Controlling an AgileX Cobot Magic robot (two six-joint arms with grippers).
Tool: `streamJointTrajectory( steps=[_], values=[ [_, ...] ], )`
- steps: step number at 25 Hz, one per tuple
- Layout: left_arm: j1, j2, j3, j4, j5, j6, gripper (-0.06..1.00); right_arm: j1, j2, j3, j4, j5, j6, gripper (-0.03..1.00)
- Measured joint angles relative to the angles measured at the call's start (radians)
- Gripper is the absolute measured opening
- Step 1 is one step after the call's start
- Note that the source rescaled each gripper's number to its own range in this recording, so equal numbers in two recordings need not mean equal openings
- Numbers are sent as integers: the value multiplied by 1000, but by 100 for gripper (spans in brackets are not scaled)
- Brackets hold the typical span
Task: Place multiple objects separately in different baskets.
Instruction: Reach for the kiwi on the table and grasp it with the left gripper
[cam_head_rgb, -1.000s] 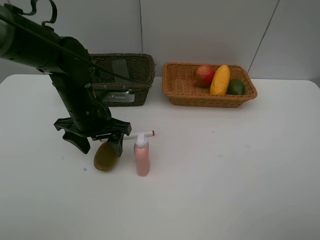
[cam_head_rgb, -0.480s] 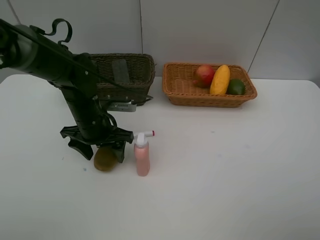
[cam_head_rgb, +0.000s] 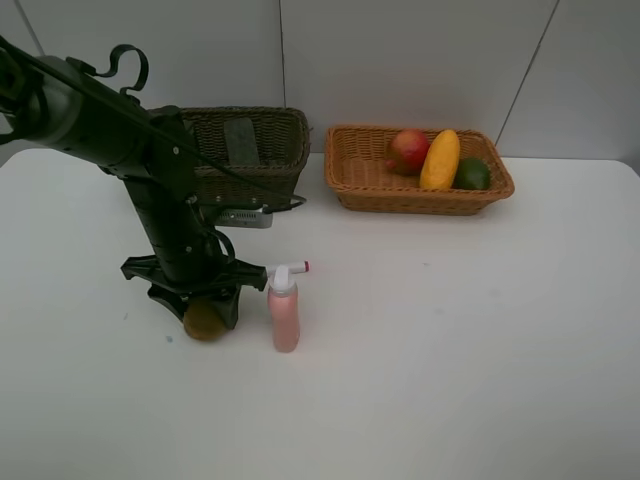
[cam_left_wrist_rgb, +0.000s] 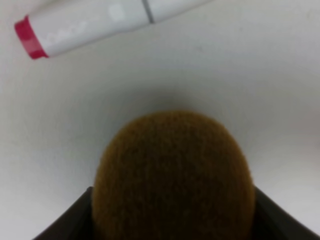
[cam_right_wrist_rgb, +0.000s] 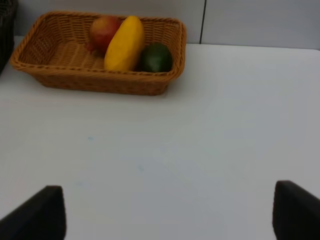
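A brown kiwi (cam_head_rgb: 203, 322) lies on the white table, and my left gripper (cam_head_rgb: 200, 312) stands straight down over it. In the left wrist view the kiwi (cam_left_wrist_rgb: 172, 175) fills the gap and both black fingers (cam_left_wrist_rgb: 75, 220) press against its sides. A small pink bottle (cam_head_rgb: 284, 312) stands upright just right of the kiwi. Behind it lies the white marker (cam_head_rgb: 290, 269) with red ends, also in the left wrist view (cam_left_wrist_rgb: 100, 20). My right gripper (cam_right_wrist_rgb: 170, 215) is open over bare table and holds nothing.
The dark olive basket (cam_head_rgb: 260, 150) stands at the back, behind the left arm. The orange-tan basket (cam_head_rgb: 420, 195) at the back right holds a red pomegranate (cam_head_rgb: 408, 150), a yellow mango (cam_head_rgb: 441, 158) and a green lime (cam_head_rgb: 472, 174).
My left gripper has come down over the kiwi and its fingers have closed in from wide open onto the fruit. The right gripper has not moved.
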Motion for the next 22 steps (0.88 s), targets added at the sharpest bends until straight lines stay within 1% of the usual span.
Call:
streamJointTrajectory(
  steps=[22],
  values=[
    [0, 0, 0, -16, 3, 0, 62, 0, 0, 0, 0, 0, 0, 100]
  ],
)
